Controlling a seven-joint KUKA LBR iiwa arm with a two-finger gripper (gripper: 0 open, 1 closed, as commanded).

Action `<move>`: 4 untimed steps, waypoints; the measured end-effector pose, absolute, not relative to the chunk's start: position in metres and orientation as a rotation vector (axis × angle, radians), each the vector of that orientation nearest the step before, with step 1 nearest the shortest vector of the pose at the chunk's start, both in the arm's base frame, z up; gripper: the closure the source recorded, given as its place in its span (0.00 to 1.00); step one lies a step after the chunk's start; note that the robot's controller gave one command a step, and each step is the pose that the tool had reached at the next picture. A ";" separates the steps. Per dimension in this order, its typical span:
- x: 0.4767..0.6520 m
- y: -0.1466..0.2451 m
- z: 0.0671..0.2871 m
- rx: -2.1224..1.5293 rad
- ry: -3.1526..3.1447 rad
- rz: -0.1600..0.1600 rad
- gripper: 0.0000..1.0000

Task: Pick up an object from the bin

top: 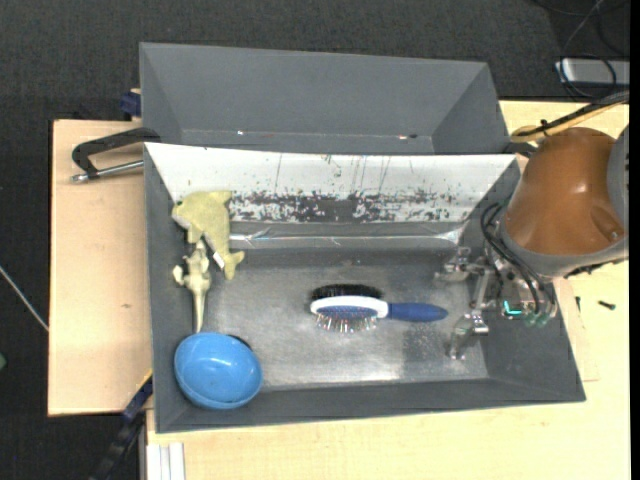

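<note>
My gripper (461, 304) is at the right end of the bin floor, low over the metal. Its two metal fingers stand apart, one toward the back wall and one toward the front, with nothing between them, so it is open. Just left of it lies a hairbrush (350, 311) with a white head, dark bristles and a blue handle. The handle's tip points at the gap between the fingers and stops a little short of it.
A blue bowl (217, 370) sits in the front left corner. A pale yellow soft toy (207, 236) lies along the left wall, from the back corner toward the bowl. The arm's orange cover hangs over the bin's right rim.
</note>
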State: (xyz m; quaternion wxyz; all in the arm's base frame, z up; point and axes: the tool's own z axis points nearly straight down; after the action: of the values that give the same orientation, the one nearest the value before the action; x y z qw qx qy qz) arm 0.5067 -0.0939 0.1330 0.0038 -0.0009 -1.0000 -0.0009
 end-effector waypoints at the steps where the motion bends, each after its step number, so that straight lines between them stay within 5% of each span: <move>1: 0.519 -0.075 0.070 0.185 -3.141 -0.002 0.00; 2: 0.521 -0.076 0.074 0.184 -3.147 0.000 1.00; 3: 0.540 -0.075 0.229 0.185 -3.150 0.003 1.00; 4: 0.539 -0.075 0.225 0.185 -3.142 0.000 0.00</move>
State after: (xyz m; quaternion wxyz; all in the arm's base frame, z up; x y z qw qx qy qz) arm 0.5385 -0.0748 0.2251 -0.0030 0.0586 -0.9983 0.0001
